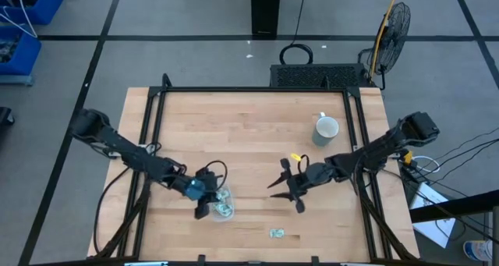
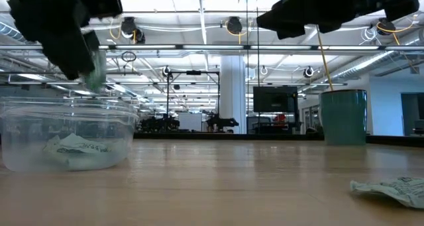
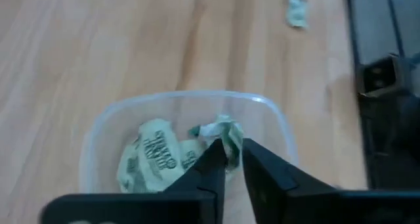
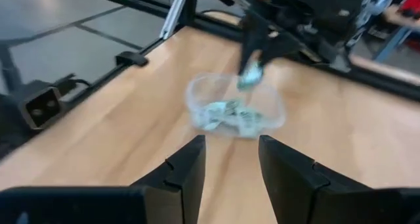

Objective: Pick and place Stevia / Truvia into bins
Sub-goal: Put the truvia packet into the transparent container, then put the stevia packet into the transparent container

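Note:
The clear plastic bin (image 1: pixel 224 204) stands near the table's near edge, left of centre, with crumpled pale green and white Stevia packets (image 3: pixel 154 159) lying on its floor. My left gripper (image 3: pixel 234 159) hovers just above the bin's opening, shut on one more packet (image 3: pixel 227 133). A loose packet (image 1: pixel 277 233) lies flat on the wood toward the near edge, right of the bin (image 2: pixel 66 136). My right gripper (image 1: pixel 285 186) moves open above the table's middle, to the right of the bin, touching nothing. My left gripper pinches a crumpled Stevia packet between its two fingertips (image 3: pixel 216 157), coming from above and slanting down over the bin. The packet's free end (image 3: pixel 230 129) sticks out past the fingertips. It is lifted clear, hanging over the bin's rim (image 2: pixel 96 73).
A grey-white mug (image 1: pixel 326 129) stands toward the far right of the table. A small yellow object (image 1: pixel 295 157) is fixed to my right gripper. Black frame rails (image 1: pixel 359 141) run along the table's sides. Bare wood spreads across the far left half.

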You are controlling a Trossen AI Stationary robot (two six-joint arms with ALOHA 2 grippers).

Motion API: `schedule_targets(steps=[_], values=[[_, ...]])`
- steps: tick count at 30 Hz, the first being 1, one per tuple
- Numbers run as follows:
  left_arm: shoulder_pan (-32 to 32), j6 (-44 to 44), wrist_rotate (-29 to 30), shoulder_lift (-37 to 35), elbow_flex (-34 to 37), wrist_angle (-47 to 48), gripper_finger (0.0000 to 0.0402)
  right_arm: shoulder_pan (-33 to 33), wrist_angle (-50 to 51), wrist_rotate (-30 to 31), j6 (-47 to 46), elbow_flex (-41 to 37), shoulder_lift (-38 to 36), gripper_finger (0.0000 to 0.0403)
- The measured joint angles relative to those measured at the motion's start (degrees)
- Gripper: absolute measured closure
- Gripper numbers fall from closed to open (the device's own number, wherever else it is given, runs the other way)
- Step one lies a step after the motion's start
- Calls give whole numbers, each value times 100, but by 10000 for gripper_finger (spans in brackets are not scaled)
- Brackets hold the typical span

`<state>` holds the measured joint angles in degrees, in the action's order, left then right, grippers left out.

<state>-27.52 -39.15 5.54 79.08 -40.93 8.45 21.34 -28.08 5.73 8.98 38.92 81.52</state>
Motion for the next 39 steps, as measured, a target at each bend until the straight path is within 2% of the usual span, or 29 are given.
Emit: schedule_targets(steps=[2,4,6,9,14,18,23,27,31,39], values=[[66,-202,-1,141,0,-11,320,122,132,-19,-280,0,0,264],[117,-157,-45,241,2,-53,301,257,350,-290,-518,0,4,262],[141,109,-70,255,7,-200,284,435,446,-559,-795,0,68,258],[175,769,86,220,7,-713,267,777,327,-600,-1115,0,296,252],[285,2243,894,34,0,-1738,257,1179,-687,-567,-1278,-4,1155,242],[458,2902,1153,-19,2,-2146,257,1238,-1575,-567,-1820,4,1811,238],[636,2869,1147,-10,2,-2018,256,1377,-1641,-502,-1986,118,2449,238],[674,2740,1142,31,2,-1960,256,1459,-1598,-48,-1970,114,2828,238],[672,2723,1107,29,2,-1894,256,1497,-1687,305,-1895,116,3039,238],[673,2783,1099,29,4,-1891,256,1469,-1681,350,-1518,120,3147,238]])
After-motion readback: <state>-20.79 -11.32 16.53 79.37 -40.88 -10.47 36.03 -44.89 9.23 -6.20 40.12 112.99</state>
